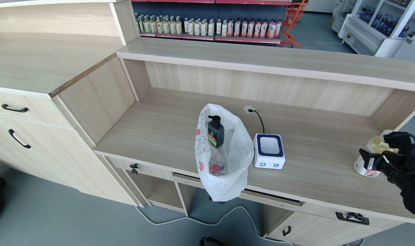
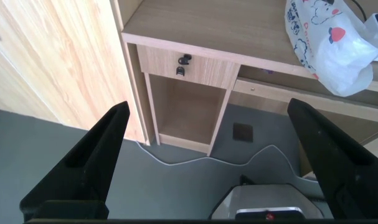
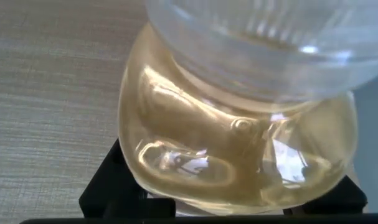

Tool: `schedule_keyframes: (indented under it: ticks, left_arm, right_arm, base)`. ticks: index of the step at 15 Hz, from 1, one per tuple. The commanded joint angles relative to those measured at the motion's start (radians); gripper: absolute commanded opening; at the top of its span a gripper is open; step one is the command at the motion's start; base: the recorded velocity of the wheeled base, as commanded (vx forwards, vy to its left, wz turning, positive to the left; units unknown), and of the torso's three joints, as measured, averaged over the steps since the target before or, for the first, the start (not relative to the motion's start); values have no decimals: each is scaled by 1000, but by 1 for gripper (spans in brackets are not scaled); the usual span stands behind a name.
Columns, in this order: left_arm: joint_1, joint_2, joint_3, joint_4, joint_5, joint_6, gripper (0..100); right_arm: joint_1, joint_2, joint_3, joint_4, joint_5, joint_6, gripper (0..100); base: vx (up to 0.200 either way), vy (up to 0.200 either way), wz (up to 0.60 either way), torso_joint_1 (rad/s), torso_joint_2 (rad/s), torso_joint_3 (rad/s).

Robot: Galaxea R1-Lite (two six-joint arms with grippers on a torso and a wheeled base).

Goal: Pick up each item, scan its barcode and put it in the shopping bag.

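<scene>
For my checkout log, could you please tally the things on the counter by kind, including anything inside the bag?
shopping bag: 1
black pump bottle, inside the bag: 1
scanner: 1
yellowish jar: 1
Total: 4

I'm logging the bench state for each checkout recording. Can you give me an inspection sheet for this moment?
Surface: wooden counter, bare around the items.
Job's things: bag stands open at the front edge with a pump bottle inside; scanner is beside it; jar of yellowish liquid is at the right end.
Clutter: nothing seen.
Grippers: right claw is shut on the jar; left claw is open and empty, above the floor.
Cables: scanner lead runs into a counter hole; white cable lies on the floor.
Surroundings: drinks shelf, fridges.
</scene>
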Motion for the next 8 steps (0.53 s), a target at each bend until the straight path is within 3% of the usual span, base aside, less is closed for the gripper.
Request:
schedule_keyframes:
  ticks: [1,3,5,8]
  left_arm:
    - [0,0,0,0,0,-1,100]
    - [0,0,0,0,0,-1,100]
    - [0,0,0,0,0,-1,100]
    - [0,0,0,0,0,-1,100]
  right_arm:
    - [18,-95,-7,51,53,17,0]
    - [41,-265,8,198,164,40,0]
    - [87,-458,-3,391,282,170,0]
    - [138,-685,2,542,547,348,0]
  base:
    - [0,0,0,0,0,0]
    - [0,0,0,0,0,0]
    - [0,0,0,0,0,0]
    - [0,0,0,0,0,0]
